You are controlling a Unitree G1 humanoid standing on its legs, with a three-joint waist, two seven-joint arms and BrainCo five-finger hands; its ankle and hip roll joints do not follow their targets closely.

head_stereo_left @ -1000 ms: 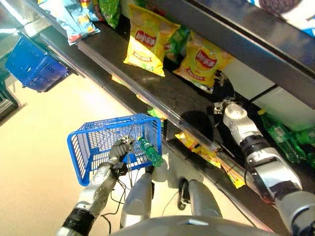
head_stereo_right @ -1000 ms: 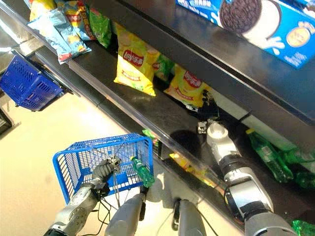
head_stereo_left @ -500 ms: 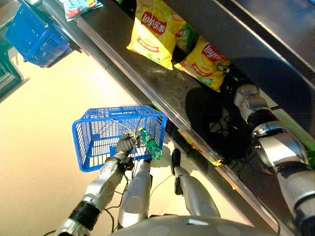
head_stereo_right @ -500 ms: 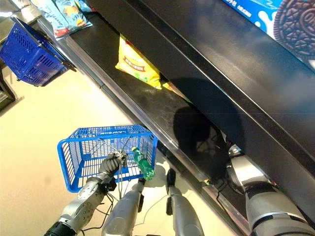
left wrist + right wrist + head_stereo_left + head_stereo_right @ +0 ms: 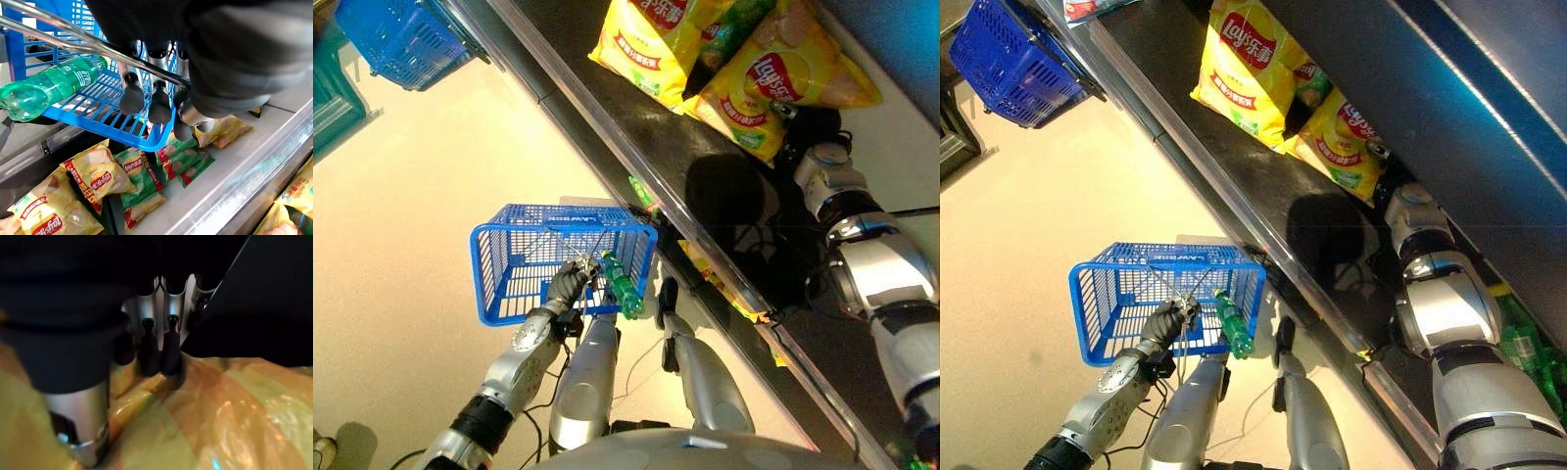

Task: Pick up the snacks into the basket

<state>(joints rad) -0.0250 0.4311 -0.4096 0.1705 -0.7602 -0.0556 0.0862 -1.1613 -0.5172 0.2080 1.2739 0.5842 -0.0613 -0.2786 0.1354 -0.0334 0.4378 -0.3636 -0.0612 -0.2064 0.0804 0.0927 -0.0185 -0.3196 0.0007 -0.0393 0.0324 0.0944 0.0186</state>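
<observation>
Two glossy yellow crisp bags (image 5: 1252, 61) lie on the dark shelf (image 5: 1234, 176); my right hand (image 5: 156, 352) has its open fingers against the nearer bag's (image 5: 783, 83) crinkled foil. My left hand (image 5: 570, 284) grips the blue wire basket's (image 5: 524, 259) metal handle, a green plastic bottle (image 5: 619, 286) inside. Since a second ago my view swung nearer the shelf and my right arm reached deeper.

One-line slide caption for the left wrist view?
Left hand curled round the wire handle of the blue basket holding a green bottle, above shelved snack bags.
</observation>
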